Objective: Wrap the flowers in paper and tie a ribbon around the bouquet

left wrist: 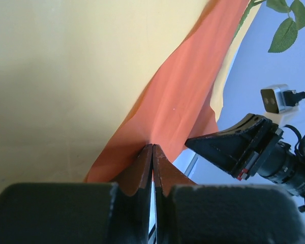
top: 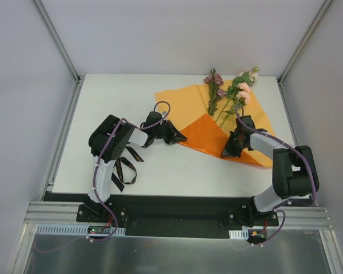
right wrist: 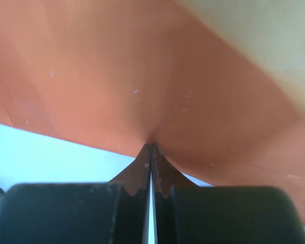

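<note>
Left jaws: shut tight on the left corner of the paper [top: 203,140]. Right jaws: pinched shut on its near edge. Risks tearing or creasing the sheet if pulled in opposite directions. Risks slipping off the thin edge at either pinch and dropping the fold. Risks rolling the flowers [top: 231,91], loose on the far part of the paper, onto the table [top: 131,97] if lifted unevenly. Counted: one ribbon [top: 118,173], on the table beside the left arm [top: 111,140], untouched; one paper; one bunch of flowers.
</note>
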`<state>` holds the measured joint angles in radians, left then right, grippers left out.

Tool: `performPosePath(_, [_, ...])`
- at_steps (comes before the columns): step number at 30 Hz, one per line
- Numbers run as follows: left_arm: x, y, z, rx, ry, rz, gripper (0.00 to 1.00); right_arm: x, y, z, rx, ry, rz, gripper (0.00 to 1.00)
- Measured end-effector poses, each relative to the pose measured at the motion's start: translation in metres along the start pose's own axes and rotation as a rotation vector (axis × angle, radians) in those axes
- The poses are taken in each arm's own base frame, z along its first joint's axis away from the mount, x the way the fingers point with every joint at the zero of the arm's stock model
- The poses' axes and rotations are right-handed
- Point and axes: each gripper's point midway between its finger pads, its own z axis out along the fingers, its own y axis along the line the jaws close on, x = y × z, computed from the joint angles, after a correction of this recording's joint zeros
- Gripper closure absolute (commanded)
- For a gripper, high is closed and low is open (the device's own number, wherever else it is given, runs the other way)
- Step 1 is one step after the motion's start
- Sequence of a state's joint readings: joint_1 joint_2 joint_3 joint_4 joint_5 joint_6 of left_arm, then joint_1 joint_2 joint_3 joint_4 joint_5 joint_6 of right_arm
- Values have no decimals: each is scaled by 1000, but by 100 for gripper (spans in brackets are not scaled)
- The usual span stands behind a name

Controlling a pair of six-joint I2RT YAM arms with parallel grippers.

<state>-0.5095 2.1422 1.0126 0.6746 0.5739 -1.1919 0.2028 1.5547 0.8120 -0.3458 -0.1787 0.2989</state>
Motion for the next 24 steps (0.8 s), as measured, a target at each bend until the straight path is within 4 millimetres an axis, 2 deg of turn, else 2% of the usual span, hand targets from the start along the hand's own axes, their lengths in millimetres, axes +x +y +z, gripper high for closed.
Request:
performPosePath(4, [0, 0, 0, -1, 1, -12, 100, -3, -11, -1, -1, -7, 120, 99])
performPosePath(10, [0, 1, 1, -3, 2, -34, 100, -4, -24, -5, 38, -7, 213, 99])
performPosePath(24, [0, 1, 0, 6, 11, -39, 100, -1, -96, -29, 223, -11, 507, 99])
